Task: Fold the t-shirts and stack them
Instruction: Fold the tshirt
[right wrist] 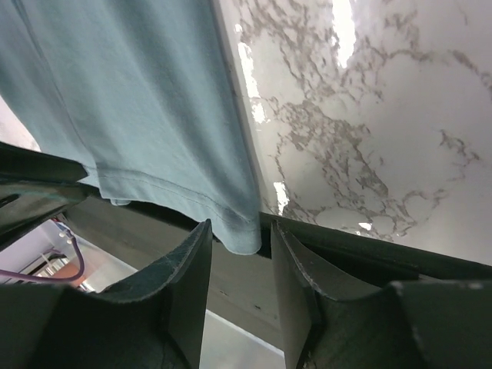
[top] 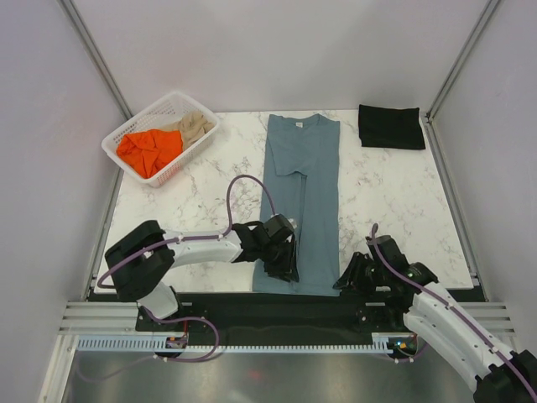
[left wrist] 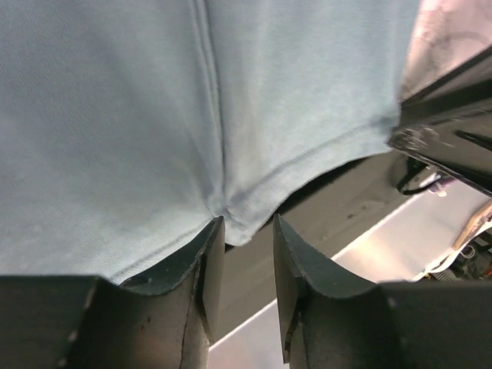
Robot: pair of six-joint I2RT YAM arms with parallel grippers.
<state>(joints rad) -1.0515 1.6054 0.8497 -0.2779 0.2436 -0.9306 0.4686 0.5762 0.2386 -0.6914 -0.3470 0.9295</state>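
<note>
A slate blue-grey t-shirt (top: 315,193) lies folded into a long strip down the middle of the marble table (top: 394,201), neck label at the far end. My left gripper (top: 284,270) is at the middle of its near hem. In the left wrist view the fingers stand apart, and the hem hangs loose at the tips of the left gripper (left wrist: 247,223). My right gripper (top: 346,280) is at the near right corner, and the right wrist view shows the right gripper (right wrist: 240,227) open too, with the hem corner (right wrist: 243,237) hanging unclamped between its tips. A folded black t-shirt (top: 391,127) rests at the far right.
A white lattice basket (top: 186,154) at the far left holds an orange t-shirt (top: 149,149) and a beige one (top: 195,124). The black mounting rail (top: 277,311) runs along the table's near edge, under the shirt's hem. Pale enclosure walls close in both sides.
</note>
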